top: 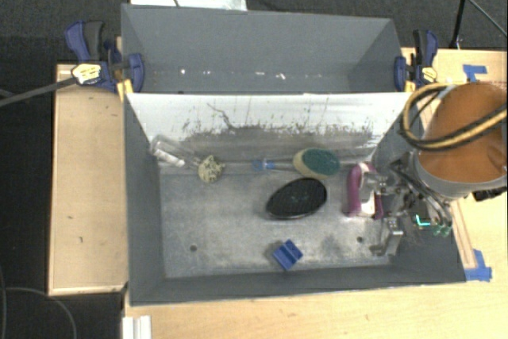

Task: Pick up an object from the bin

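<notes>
My gripper (386, 233) hangs low at the bin's right side, close to the right wall and near the floor. Just to its left stands a purple oblong thing (352, 189) with a pale pink part beside it; whether the gripper touches it I cannot tell. Further left a black oval brush (296, 198) lies flat on the floor. Behind that lies a brush with a teal and cream head (317, 163) and a thin blue handle. A small blue block (286, 254) sits near the front wall, left of the gripper.
A clear-handled brush with a beige speckled head (209, 169) lies at the back left. The arm with its orange cover and cables comes in over the right rim. The left half of the floor is bare grey metal.
</notes>
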`<state>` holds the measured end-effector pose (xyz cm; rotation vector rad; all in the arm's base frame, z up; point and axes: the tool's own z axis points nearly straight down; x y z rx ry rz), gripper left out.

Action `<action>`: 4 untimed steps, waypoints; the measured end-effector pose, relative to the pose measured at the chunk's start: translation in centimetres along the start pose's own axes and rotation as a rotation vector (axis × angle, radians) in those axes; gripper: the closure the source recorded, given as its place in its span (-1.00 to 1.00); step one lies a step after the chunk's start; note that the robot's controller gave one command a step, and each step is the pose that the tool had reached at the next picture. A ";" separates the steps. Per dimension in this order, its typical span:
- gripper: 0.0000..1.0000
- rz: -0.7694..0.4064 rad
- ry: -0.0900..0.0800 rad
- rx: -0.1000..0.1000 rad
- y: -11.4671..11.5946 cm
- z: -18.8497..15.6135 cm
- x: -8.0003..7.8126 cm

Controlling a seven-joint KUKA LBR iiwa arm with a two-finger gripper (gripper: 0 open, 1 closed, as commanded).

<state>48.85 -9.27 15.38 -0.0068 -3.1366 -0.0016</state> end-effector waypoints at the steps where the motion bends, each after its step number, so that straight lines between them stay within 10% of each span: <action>1: -1.00 -0.156 -0.013 -0.002 12.6 4.9 -5.6; 2: -1.00 -0.209 -0.021 0.001 12.4 8.2 -8.6; 3: 1.00 -0.211 -0.018 0.002 12.3 8.1 -8.4; 4: 1.00 -0.206 -0.016 0.002 13.1 -10.4 -6.6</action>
